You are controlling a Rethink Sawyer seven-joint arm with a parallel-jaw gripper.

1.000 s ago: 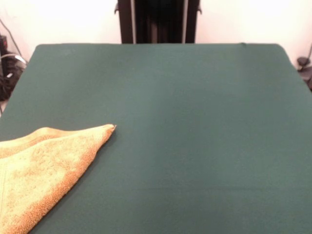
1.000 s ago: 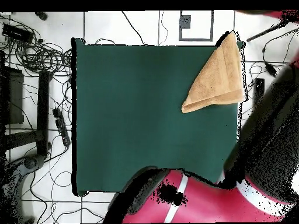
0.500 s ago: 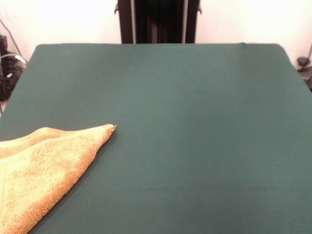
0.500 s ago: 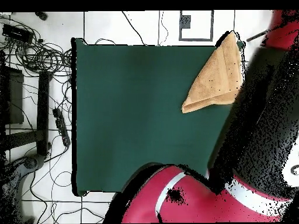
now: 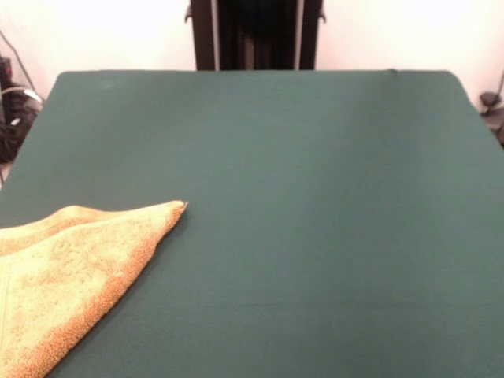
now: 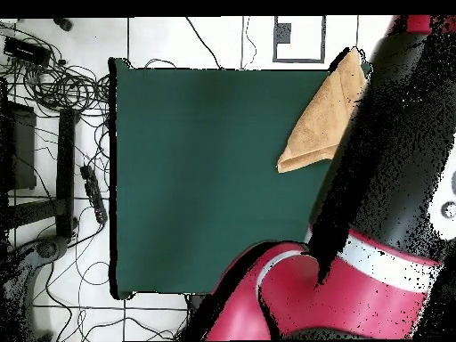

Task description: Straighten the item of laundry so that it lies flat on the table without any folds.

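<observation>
Where the table [image 5: 315,197] meets its near left corner in the front view, we see the towel [image 5: 71,276] lying folded.
Its layers taper to a point aimed at mid-table. From overhead the red and black arm [image 6: 392,178] covers part of the towel [image 6: 316,134]; we cannot see the claw, so its state is unknown.

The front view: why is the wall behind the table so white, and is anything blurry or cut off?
Front view: the wall is washed out by bright light, the table is evenly lit with no hard shadows, and the towel is cropped at the lower left corner. Overhead view: the arm hides part of the towel.
</observation>
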